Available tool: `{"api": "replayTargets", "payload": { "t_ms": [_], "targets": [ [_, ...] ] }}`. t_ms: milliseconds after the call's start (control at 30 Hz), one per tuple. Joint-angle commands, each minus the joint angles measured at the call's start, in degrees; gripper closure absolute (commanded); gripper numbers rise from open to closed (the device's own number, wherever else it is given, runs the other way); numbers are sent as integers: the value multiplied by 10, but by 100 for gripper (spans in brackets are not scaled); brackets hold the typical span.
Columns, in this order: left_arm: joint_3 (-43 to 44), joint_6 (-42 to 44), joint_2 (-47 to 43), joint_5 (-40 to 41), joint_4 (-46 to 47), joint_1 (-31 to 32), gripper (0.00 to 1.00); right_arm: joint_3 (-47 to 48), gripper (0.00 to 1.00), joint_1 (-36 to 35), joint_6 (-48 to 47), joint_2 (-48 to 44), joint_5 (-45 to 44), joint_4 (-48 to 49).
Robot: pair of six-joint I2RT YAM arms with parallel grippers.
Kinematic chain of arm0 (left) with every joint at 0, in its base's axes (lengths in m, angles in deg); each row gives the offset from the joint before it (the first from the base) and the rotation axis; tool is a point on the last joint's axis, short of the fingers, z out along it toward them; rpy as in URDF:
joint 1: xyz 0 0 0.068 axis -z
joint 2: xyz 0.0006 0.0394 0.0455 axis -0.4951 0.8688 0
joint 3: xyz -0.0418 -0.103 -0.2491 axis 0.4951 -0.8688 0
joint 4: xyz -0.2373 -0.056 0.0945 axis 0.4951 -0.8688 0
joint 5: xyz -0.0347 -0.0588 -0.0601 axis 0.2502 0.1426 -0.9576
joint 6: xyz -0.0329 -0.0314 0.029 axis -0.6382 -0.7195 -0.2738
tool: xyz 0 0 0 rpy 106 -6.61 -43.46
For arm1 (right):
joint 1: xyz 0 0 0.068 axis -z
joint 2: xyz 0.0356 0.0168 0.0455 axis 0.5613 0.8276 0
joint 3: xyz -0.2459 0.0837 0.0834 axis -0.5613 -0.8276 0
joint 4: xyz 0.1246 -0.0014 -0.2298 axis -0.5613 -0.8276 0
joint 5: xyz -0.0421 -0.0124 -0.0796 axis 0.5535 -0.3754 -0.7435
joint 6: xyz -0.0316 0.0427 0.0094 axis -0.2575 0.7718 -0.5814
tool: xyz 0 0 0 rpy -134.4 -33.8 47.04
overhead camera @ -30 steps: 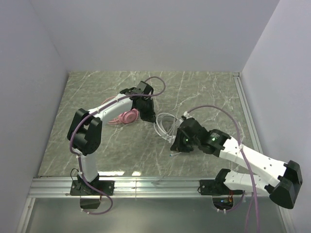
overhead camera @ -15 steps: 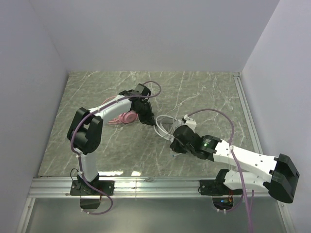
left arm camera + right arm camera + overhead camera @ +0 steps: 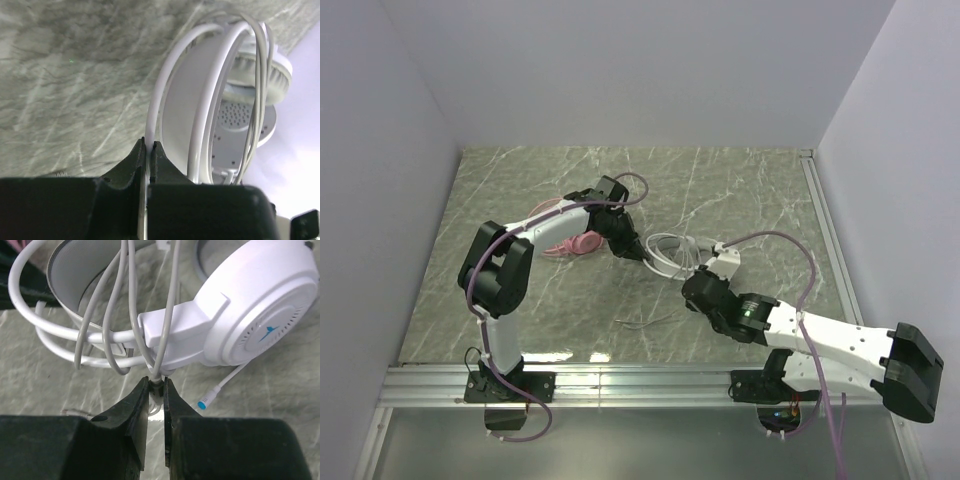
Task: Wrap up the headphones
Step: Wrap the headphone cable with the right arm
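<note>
The white headphones (image 3: 667,250) lie mid-table, their thin cable looped loosely round the headband. My left gripper (image 3: 636,250) is at their left end, shut on a white tube of the headband; the headband and a grey-cushioned earcup (image 3: 260,75) rise just beyond the jaws. My right gripper (image 3: 700,273) is at their near right side, shut on a thicker piece of the white cable (image 3: 159,381), directly under the white earcup (image 3: 260,315). A blue-tipped plug (image 3: 202,404) hangs loose beside the jaws. The pink headphones (image 3: 582,243) lie left of the left gripper, partly hidden by the arm.
A thin dark wire-like strip (image 3: 645,322) lies on the marble table (image 3: 520,200) near the front, between the two arms. A raised metal rail (image 3: 825,230) borders the table's right side, and white walls close in the back and both sides.
My right arm has shifted slightly nearer, still holding the cable. My left gripper has shifted slightly right and nearer, still holding the headband.
</note>
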Motion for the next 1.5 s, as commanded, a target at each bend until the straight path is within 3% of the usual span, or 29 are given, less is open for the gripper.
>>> {"api": "replayTargets", "payload": {
  "t_ms": [0, 367, 600, 800, 967, 1133, 1233, 1467],
  "targets": [
    [3, -4, -10, -106, 14, 10, 99, -13, 90, 2, -27, -16, -107, 94],
    [29, -14, -6, -183, 32, 29, 100, -51, 99, -3, 48, -12, -221, 168],
    [38, -21, -15, -202, 32, 42, 99, -33, 100, -13, 209, 12, -352, 98],
    [110, -12, -10, -197, -11, 49, 100, -8, 100, -13, 375, 45, -430, 43],
    [111, -28, -21, -192, 1, 58, 100, 15, 100, -12, 500, 86, -412, -36],
    [31, -57, -37, -173, 95, 85, 99, -42, 100, 1, 480, 96, -348, 73],
    [-47, -81, -47, -170, 171, 103, 99, -65, 100, 6, 487, 97, -326, 85],
    [-141, -88, -29, -140, 238, 137, 99, -100, 99, 5, 492, 99, -298, 94]
  ]
}}
